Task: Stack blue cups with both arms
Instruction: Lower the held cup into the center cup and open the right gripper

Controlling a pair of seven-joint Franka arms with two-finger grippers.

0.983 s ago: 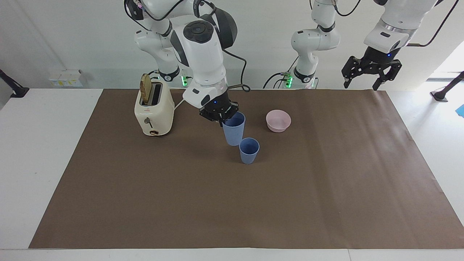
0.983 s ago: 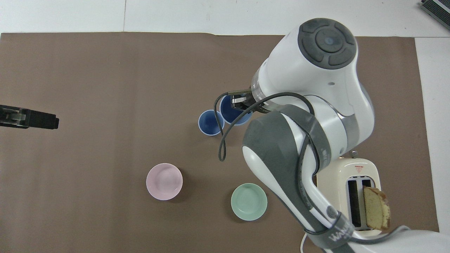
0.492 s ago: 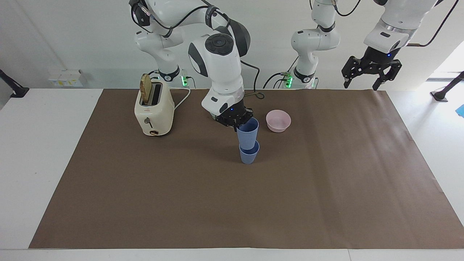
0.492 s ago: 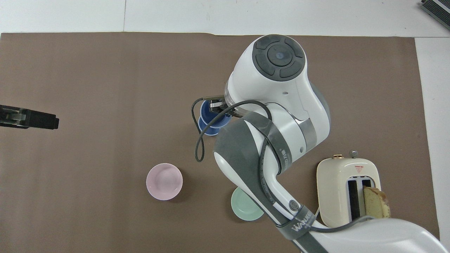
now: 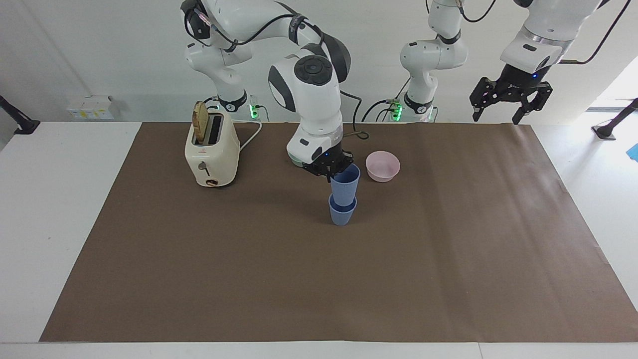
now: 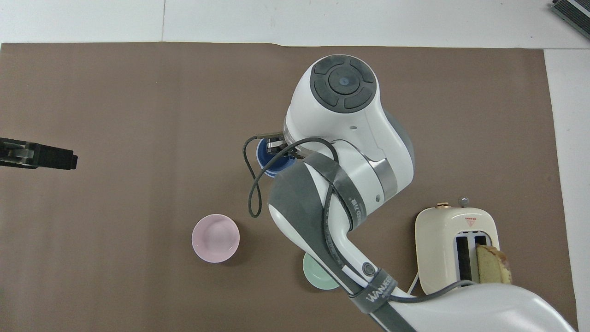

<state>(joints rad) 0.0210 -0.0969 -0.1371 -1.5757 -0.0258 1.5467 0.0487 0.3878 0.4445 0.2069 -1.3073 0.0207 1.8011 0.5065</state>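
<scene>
In the facing view, a cream toaster (image 5: 212, 152) with a slice of bread in one slot stands at the right arm's end of the brown mat on the bench (image 5: 50, 224). Next comes the right gripper (image 5: 330, 170), its fingers clamped on the rim of the upper blue cup (image 5: 345, 184). That cup is upright and its base has entered the mouth of the lower blue cup (image 5: 342, 212), which stands on the mat about midway between the two arms. A mint-green bowl (image 6: 318, 276) peeks out from under the right arm, nearer the robots than the cups. The pink bowl (image 5: 383, 166) sits beside the gripper, toward the left arm's end. Last, the left gripper (image 5: 511, 99) waits high over the mat at its own end, fingers spread wide and holding nothing.

The stacking looks nearly done: one cup is nested partway into the other, but most of its wall shows above the lower rim. What seems left is to seat it fully, let go and lift away.

Both cups are small, tapered, matte periwinkle tumblers without handles, alike in shape and shorter than the toaster.
</scene>
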